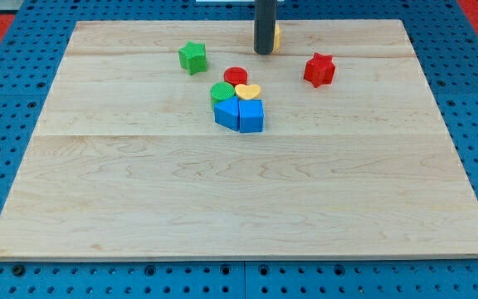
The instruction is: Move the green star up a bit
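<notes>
The green star point(192, 57) lies on the wooden board point(239, 191) near the view's top, left of centre. My tip point(263, 51) is the lower end of the dark rod, near the view's top centre, well to the right of the green star and apart from it. A yellow block point(276, 36) sits right behind the rod, mostly hidden by it.
A red star point(319, 69) lies right of my tip. A tight cluster sits below the green star and to its right: a red cylinder point(236, 76), a green cylinder point(222, 90), a yellow heart point(248, 91) and two blue blocks point(241, 114).
</notes>
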